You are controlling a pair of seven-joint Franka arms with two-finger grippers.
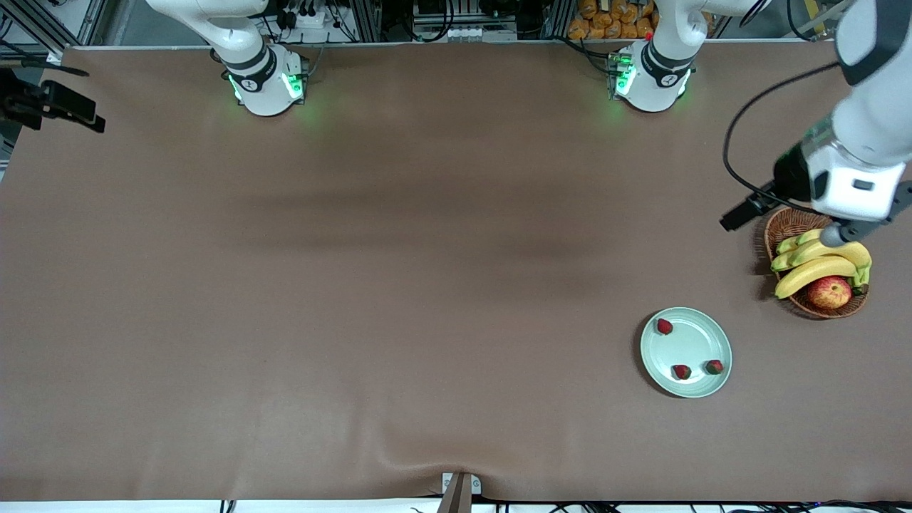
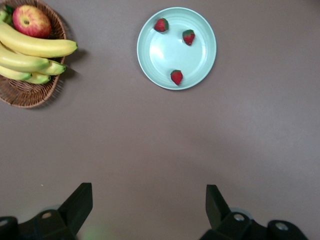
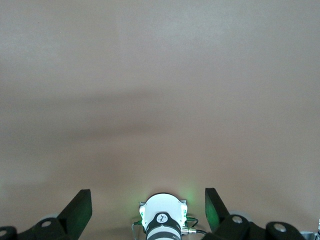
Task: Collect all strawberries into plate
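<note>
Low in the front view's right half sits the plate (image 1: 686, 352) with all three strawberries (image 1: 664, 326) on it, so I judge nothing is left to collect. My left gripper (image 2: 149, 210) hangs spread and empty over bare table behind the basket (image 1: 784, 226), near the table's edge. My right gripper (image 3: 148, 210) waits, spread, over bare table (image 3: 160, 75).

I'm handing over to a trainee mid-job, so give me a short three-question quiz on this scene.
1. How many strawberries lie on the plate?
2. True or false: the left gripper is open and holds nothing.
3. Which lies nearer the front camera: (a) the plate or (b) the basket?

Key: 1. Three. 2. True; its fingers stand wide apart, high over the table near the basket. 3. (a). The right gripper waits, also open.
</note>
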